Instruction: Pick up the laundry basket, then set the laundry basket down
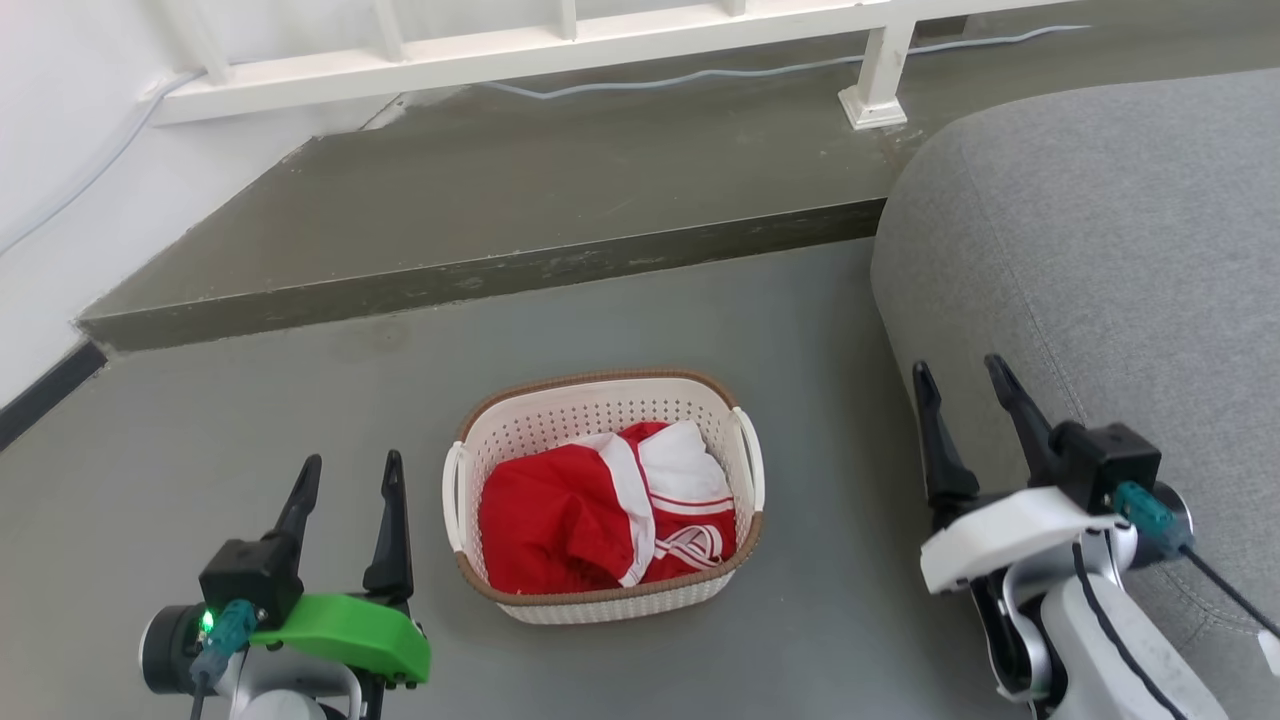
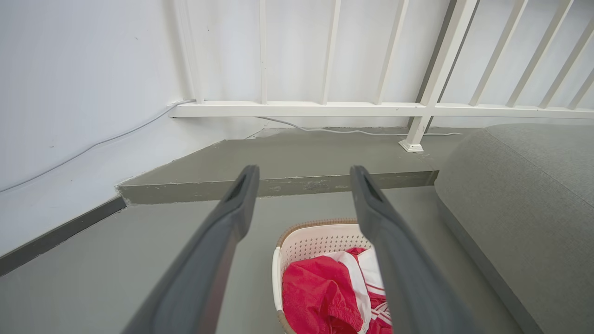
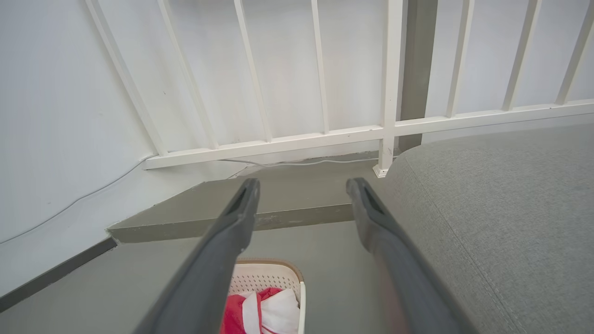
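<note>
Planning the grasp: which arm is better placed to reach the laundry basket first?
Left, probably. The left pincer, open, sits close beside the left handle of the laundry basket; the right pincer, also open, stands farther off, by the sofa.

Open floor (image 1: 250, 420) was left on the left of the laundry basket (image 1: 610, 603), where the left gripper (image 1: 352, 458) was held clear of the handle, fingers spread. On the right, a narrower strip was bounded by the grey sofa (image 1: 1100, 250), near which the right gripper (image 1: 955, 363) was held, likewise spread. Behind the basket, passage was closed off by a raised step (image 1: 480, 270) and a white railing (image 1: 520, 45).
</note>
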